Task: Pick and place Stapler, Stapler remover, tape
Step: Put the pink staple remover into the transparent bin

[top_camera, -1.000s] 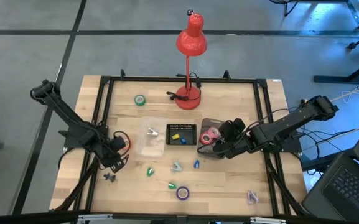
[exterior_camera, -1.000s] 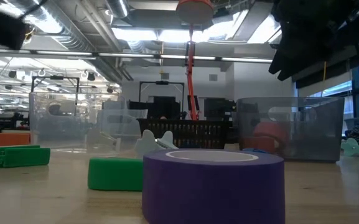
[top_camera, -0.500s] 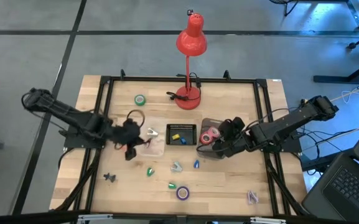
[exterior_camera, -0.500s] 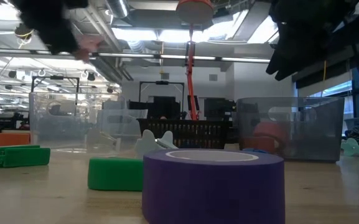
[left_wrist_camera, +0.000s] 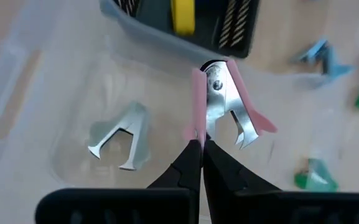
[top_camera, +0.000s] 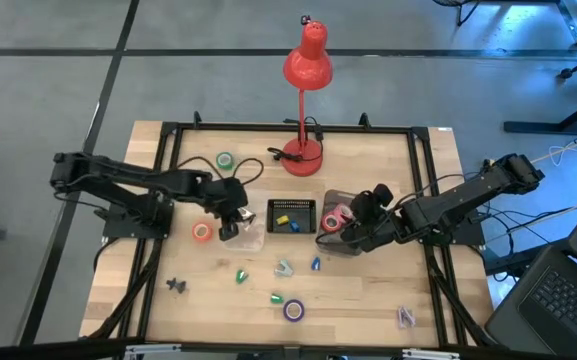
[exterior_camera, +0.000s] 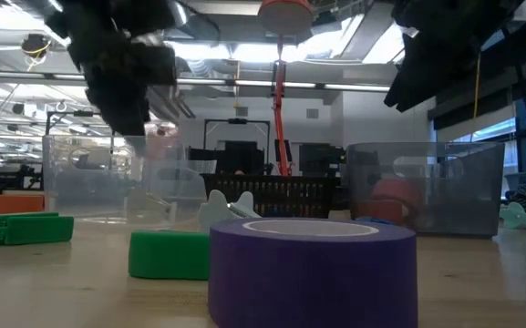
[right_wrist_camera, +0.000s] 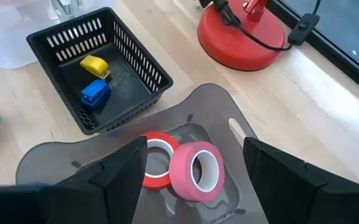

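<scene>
My left gripper (left_wrist_camera: 197, 144) hangs over the clear tray (top_camera: 244, 228), shut on a pink staple remover (left_wrist_camera: 221, 99). A grey-white staple remover (left_wrist_camera: 121, 134) lies in that tray. My right gripper (right_wrist_camera: 204, 186) is open above the smoky bin (top_camera: 336, 225), which holds a pink tape (right_wrist_camera: 196, 170) and a red tape (right_wrist_camera: 157, 160). The black basket (top_camera: 290, 217) holds a yellow stapler (right_wrist_camera: 94, 64) and a blue stapler (right_wrist_camera: 95, 92). An orange-red tape (top_camera: 202, 232), a green tape (top_camera: 225, 160) and a purple tape (top_camera: 294, 310) lie flat on the table. My left gripper pinches the pink staple remover between its two shut fingertips, on one pink arm near its claw end (left_wrist_camera: 196, 127). The fingers come from above, pointing down. The remover is lifted clear over the clear tray and reaches out beyond the fingertips, hinge end farthest from them.
A red desk lamp stands on its base (top_camera: 302, 155) at the far edge. Small staple removers lie on the near half: pale (top_camera: 284, 267), black (top_camera: 176, 287), and one near the right corner (top_camera: 405, 317), along with a green and a blue stapler. A small green stapler (top_camera: 276, 298) sits beside the purple tape.
My left gripper has swung from the table's near-left area toward the right and far side, ending over the clear tray with the pink staple remover in its fingers. The orange-red tape that the arm partly hid now shows whole.
</scene>
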Controlling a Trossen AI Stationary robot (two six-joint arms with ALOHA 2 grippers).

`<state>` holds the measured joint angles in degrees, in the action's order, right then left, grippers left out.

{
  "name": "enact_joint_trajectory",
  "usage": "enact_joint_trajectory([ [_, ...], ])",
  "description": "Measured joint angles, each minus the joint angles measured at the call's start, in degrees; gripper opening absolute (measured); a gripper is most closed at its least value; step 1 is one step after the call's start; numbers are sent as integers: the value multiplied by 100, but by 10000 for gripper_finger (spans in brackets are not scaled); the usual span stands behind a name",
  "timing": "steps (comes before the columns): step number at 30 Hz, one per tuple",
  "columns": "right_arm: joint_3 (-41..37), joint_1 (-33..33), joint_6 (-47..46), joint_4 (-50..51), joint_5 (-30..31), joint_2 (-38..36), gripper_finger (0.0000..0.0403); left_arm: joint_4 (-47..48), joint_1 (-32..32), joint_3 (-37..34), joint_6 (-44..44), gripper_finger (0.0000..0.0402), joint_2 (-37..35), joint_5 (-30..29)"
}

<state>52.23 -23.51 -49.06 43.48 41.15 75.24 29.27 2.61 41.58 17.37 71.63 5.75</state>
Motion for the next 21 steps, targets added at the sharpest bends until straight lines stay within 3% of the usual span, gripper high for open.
enact_joint_trajectory([
  [5,0,97,29,0,41,0,269,-185,147,0,-224,2,642,327],
  [12,0,230,185,-63,41,0,269,-231,251,171,-391,2,1330,282],
  [21,0,234,322,-106,35,0,269,68,247,743,-751,18,1709,360],
])
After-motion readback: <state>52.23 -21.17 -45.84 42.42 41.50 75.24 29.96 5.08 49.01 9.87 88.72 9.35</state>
